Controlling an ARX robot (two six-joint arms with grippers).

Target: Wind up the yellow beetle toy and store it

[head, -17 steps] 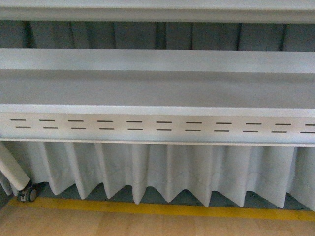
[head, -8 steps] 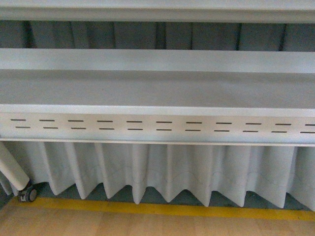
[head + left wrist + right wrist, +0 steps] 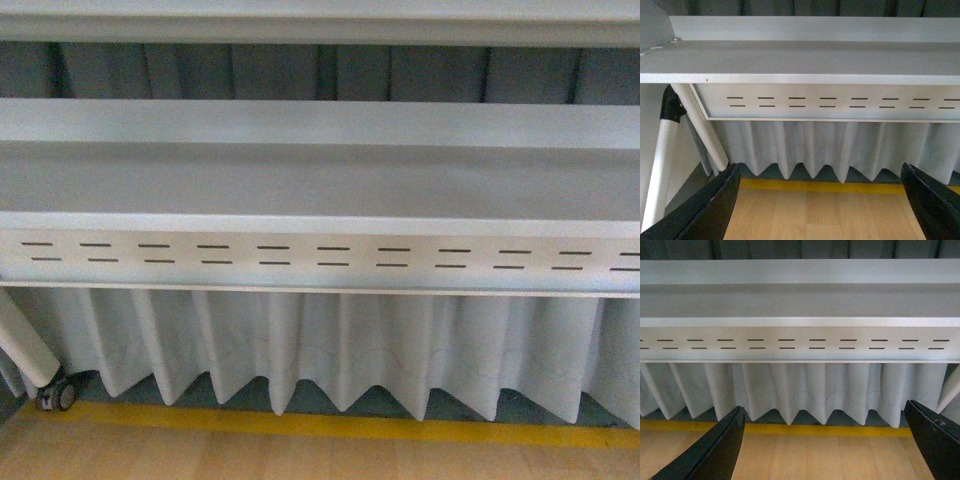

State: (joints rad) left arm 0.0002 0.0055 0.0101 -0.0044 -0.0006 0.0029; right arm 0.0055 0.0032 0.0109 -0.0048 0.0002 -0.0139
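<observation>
The yellow beetle toy is out of view in all three views. My left gripper (image 3: 820,205) is open, its black fingers (image 3: 707,210) spread wide over bare wooden floor, nothing between them. In the right wrist view my right gripper (image 3: 822,445) is open too, with its dark fingers (image 3: 715,452) apart above the same floor. Neither arm shows in the front view. Both wrist cameras face a grey shelf unit.
A grey metal shelf (image 3: 320,180) with a slotted front panel (image 3: 320,257) spans the front view. A pleated white curtain (image 3: 330,345) hangs below it, above a yellow floor stripe (image 3: 320,428). A white leg with a caster (image 3: 58,393) stands at lower left.
The front view has not shifted; the caster at lower left sits where it was. Nothing differs.
</observation>
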